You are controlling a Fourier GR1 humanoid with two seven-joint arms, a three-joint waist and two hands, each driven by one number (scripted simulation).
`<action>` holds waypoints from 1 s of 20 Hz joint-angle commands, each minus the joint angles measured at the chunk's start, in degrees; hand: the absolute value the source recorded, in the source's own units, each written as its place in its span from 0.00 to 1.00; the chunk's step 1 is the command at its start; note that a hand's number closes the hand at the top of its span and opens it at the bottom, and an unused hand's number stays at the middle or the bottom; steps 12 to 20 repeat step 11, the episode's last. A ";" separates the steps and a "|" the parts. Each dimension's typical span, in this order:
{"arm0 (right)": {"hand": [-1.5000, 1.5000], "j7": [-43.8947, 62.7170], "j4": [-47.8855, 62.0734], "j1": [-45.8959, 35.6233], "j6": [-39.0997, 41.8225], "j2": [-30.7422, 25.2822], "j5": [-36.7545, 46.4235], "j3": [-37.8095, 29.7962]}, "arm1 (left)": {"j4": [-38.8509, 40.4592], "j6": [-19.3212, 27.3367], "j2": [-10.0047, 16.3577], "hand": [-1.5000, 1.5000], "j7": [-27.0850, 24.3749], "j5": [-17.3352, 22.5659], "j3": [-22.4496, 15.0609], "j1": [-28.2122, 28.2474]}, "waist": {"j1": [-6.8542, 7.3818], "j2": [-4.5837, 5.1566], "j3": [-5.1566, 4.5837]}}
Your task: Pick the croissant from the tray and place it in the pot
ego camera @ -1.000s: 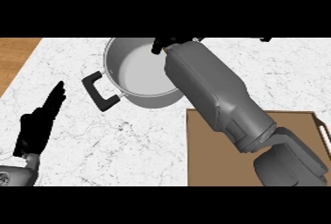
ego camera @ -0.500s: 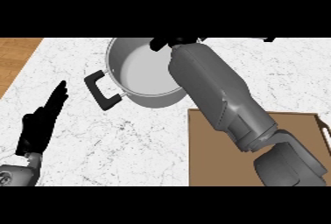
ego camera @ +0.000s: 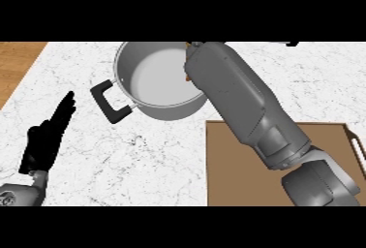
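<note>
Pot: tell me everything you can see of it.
The pot is round, grey and metal-looking, upright on the white marbled counter near its far edge. One black loop handle juts toward the lower left. Its pale inside looks bare but for an orange-brown sliver beside the right forearm, which crosses and hides its right rim.

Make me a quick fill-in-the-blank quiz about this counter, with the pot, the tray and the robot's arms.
1. The grey pot has a black ___ sticking out on its left side.
2. The right forearm stretches over the pot from above the brown ___.
3. The hand resting with straight fingers over the white counter is the robot's ___ hand.

Missing words: handle; tray; left.
</note>
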 commanded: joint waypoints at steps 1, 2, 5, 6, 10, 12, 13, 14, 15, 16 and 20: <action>0.00 -6.31 -2.15 1.84 1.44 0.01 -7.11 -2.85 | -0.06 0.21 0.50 0.50 -1.57 -0.07 1.46 2.14 | -0.82 -0.54 -0.03; 0.00 -8.04 -1.96 2.73 1.95 0.01 -8.37 -1.95 | 0.42 -0.26 0.27 0.50 -0.12 0.21 1.29 1.68 | -1.32 -0.66 -0.04; 0.00 -9.23 -5.00 4.00 3.61 0.01 -14.06 -0.48 | -0.19 -0.58 0.46 0.50 -0.37 0.09 1.98 2.56 | -2.51 -1.30 -0.03; 0.00 -13.04 -6.74 8.89 3.89 0.01 -16.16 0.05 | -1.19 -0.48 0.06 0.50 0.32 0.51 2.09 2.66 | -2.82 -1.35 0.00; 0.00 -15.34 -12.00 14.21 3.85 0.01 -18.44 2.06 | -1.09 1.54 -1.10 0.50 -3.51 -1.27 3.29 7.99 | -5.17 -1.98 -0.02; 0.00 -13.35 -15.16 15.17 6.61 0.01 -15.43 1.93 | -0.15 1.68 -0.84 0.50 0.34 -0.94 4.18 5.40 | -6.94 -2.34 0.00; 0.00 -13.35 -15.16 15.17 6.61 0.01 -15.43 1.93 | -0.15 1.68 -0.84 0.50 0.34 -0.94 4.18 5.40 | -6.94 -2.34 0.00; 0.00 -13.35 -15.16 15.17 6.61 0.01 -15.43 1.93 | -0.15 1.68 -0.84 0.50 0.34 -0.94 4.18 5.40 | -6.94 -2.34 0.00; 0.00 -13.35 -15.16 15.17 6.61 0.01 -15.43 1.93 | -0.15 1.68 -0.84 0.50 0.34 -0.94 4.18 5.40 | -6.94 -2.34 0.00; 0.00 -13.35 -15.16 15.17 6.61 0.01 -15.43 1.93 | -0.15 1.68 -0.84 0.50 0.34 -0.94 4.18 5.40 | -6.94 -2.34 0.00; 0.00 -13.35 -15.16 15.17 6.61 0.01 -15.43 1.93 | -0.15 1.68 -0.84 0.50 0.34 -0.94 4.18 5.40 | -6.94 -2.34 0.00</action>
